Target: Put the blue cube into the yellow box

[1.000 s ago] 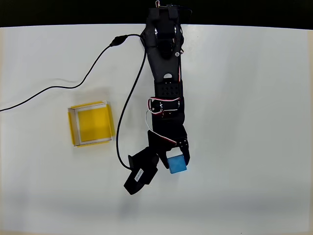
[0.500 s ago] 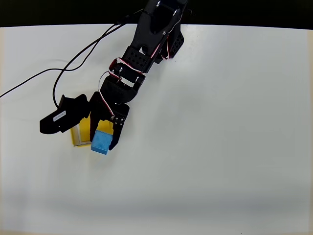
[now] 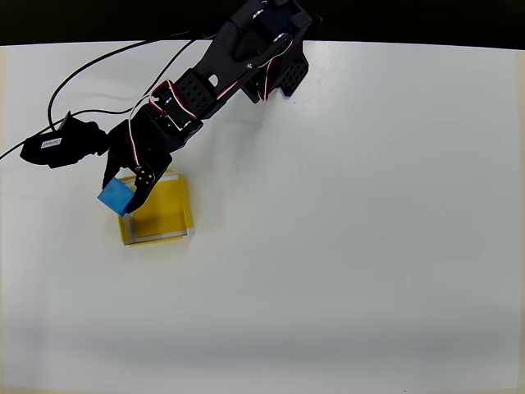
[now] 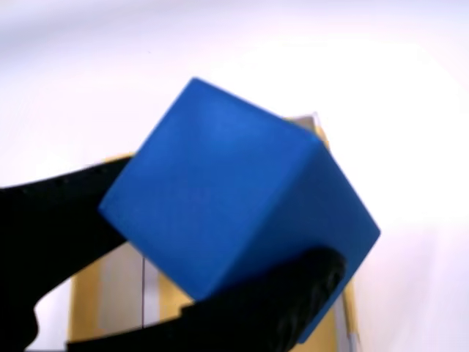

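Note:
My black gripper (image 3: 121, 194) is shut on the blue cube (image 3: 116, 198) and holds it over the upper left corner of the yellow box (image 3: 164, 215). The box lies on the white table at the left, with its yellow floor and pale rims showing to the right of the cube. In the wrist view the blue cube (image 4: 234, 198) looms large and tilted between the two black fingers (image 4: 278, 301), with parts of the yellow box (image 4: 99, 293) beneath it.
A black cable (image 3: 90, 70) runs from the arm's base across the table's upper left. The arm (image 3: 221, 74) reaches diagonally from the top centre down to the left. The white table (image 3: 369, 246) spreads to the right and below.
The arm has swung from the table's centre to the left with the cube held. In the last half second the cube moved from the box's lower edge up to its upper left corner.

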Available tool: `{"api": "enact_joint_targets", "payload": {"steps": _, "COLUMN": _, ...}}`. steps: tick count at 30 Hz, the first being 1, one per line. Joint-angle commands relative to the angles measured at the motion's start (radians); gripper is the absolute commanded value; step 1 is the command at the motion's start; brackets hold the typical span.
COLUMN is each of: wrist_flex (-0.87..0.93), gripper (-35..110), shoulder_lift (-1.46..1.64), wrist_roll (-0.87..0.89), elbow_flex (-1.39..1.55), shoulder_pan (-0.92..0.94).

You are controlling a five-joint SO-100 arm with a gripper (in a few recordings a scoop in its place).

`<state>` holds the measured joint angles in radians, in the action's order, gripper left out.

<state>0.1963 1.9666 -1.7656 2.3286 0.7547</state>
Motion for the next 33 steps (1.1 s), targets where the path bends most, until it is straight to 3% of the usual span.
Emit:
{"api": "enact_joint_targets", "payload": {"steps": 1, "wrist_flex": -0.048, "gripper": 10, "shoulder_lift": 0.008, "wrist_roll": -0.012, "elbow_flex": -0.081, "shoulder_pan": 0.005}}
{"api": "enact_joint_targets", "payload": {"steps": 26, "wrist_flex": -0.183, "gripper": 12, "shoulder_lift": -0.044, "wrist_roll": 0.017, "elbow_flex": 0.094, "shoulder_pan": -0.109}}
{"api": "enact_joint_targets", "payload": {"steps": 33, "wrist_flex": -0.247, "gripper": 24, "shoulder_lift": -0.041, "wrist_roll": 0.049, "elbow_flex": 0.156, "shoulder_pan": -0.117}}
